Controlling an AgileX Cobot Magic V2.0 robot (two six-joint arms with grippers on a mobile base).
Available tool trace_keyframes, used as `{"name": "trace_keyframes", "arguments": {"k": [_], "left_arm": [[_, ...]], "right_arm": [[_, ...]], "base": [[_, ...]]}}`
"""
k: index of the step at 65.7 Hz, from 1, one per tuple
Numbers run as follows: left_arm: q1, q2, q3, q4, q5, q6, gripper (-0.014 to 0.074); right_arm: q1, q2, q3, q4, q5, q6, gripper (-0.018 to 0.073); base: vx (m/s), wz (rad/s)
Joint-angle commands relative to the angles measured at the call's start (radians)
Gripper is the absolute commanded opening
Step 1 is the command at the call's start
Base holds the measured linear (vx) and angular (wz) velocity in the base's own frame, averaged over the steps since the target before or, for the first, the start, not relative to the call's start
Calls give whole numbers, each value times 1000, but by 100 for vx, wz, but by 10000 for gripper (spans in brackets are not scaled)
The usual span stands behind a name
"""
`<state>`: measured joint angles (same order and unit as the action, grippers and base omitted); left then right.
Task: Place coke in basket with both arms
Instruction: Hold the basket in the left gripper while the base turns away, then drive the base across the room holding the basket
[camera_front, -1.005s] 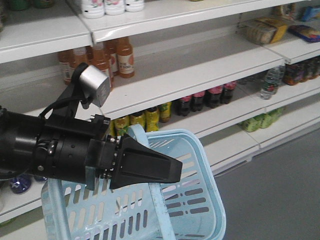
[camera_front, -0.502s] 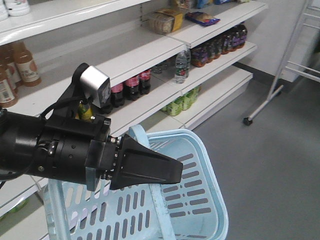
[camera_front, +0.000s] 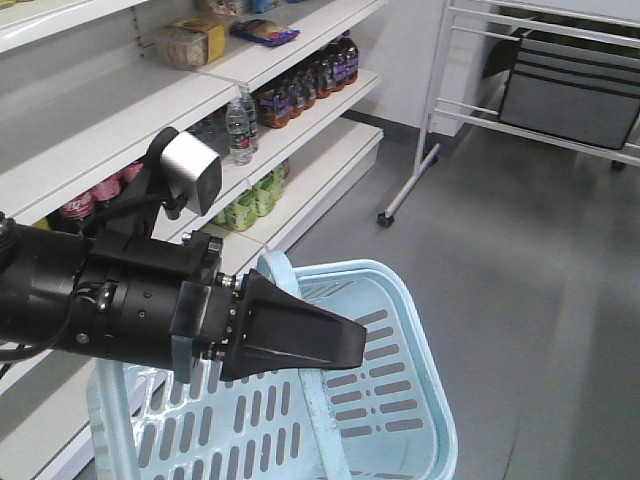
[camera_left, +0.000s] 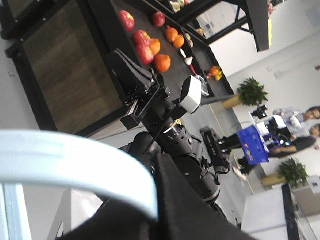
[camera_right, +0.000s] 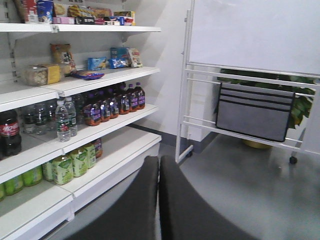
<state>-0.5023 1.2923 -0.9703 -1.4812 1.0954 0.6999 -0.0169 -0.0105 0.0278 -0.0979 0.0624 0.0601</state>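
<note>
**Two arms up, one of them clamped on the basket handle**

Your left gripper (camera_front: 350, 345) is closed tight on the swing handle (camera_front: 322, 420) of the pale blue basket (camera_front: 345, 268). The wedge-shaped fingers are pressed together over the handle's top. The basket hangs beneath the gripper with its slotted walls facing you. A silver-grey camera (camera_front: 192, 172) sits on a bracket above that wrist. From the left wrist view you see the same handle (camera_left: 75, 157) curving across the foreground against the black finger, and the right arm (camera_left: 175, 140) beyond it.

Your right gripper (camera_right: 159, 165) has its two fingers pressed flat together, with only a thin seam between them and nothing held. It points toward white shelves (camera_right: 115, 137) stocked with water bottles (camera_right: 62, 120) and green drink bottles (camera_right: 62, 167). A white wheeled rack (camera_right: 187, 100) stands just beside the shelves on the grey floor (camera_right: 260, 190).

You can tell from the right wrist view where the coke is: on the shelf at the left edge.
</note>
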Motion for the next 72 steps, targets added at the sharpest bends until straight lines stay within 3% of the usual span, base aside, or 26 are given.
{"name": "trace_keyframes", "arguments": {"k": [1,72], "left_arm": [[-6,-32,-26,-85,16,9,-6],[-6,-32,-26,-84,16,9,-6]], "right_arm": [[-2,-12,8,-9,-68,-7,-5],[-2,-12,8,-9,-68,-7,-5]], "base": [[0,-39],[11,-41]]}}
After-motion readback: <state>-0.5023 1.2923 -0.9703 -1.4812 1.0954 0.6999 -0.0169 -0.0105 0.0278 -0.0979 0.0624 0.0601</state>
